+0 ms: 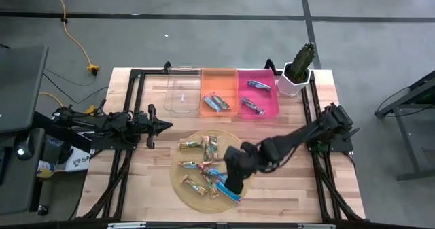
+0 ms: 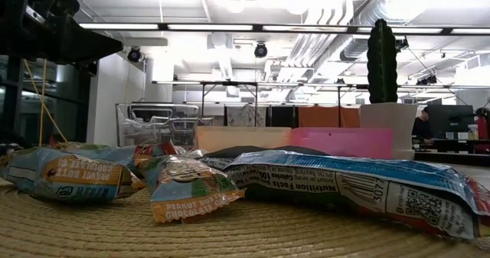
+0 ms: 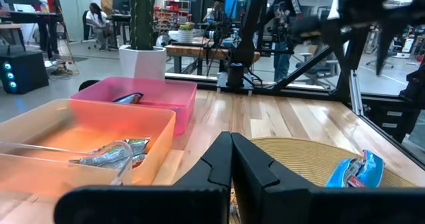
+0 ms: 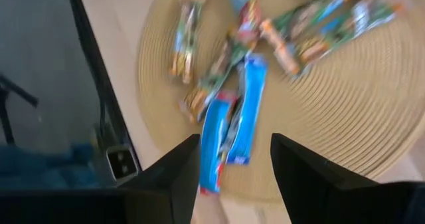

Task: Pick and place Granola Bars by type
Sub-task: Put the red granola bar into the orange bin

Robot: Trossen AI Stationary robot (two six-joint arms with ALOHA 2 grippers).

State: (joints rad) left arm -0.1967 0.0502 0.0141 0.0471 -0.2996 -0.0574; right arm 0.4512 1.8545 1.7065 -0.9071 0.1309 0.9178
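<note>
- The Granola Bars are piled on a round woven mat on the wooden surface; a few more are seen in the orange bin and the pink bin.
- "NUTRITION FACTS" is read upside down on a blue wrapper, and "PEANUT BUTTER CHOCOLATE" on a tan one.
- The right gripper is held over two blue bars, fingers partly open, nothing gripped.
- The left gripper is parked by the clear bin, fingers closed together.

Bars lie on mat, table centre-front. Behind mat: 3 bins in row, some w/ bars inside. Plant pot right of bins.
</note>
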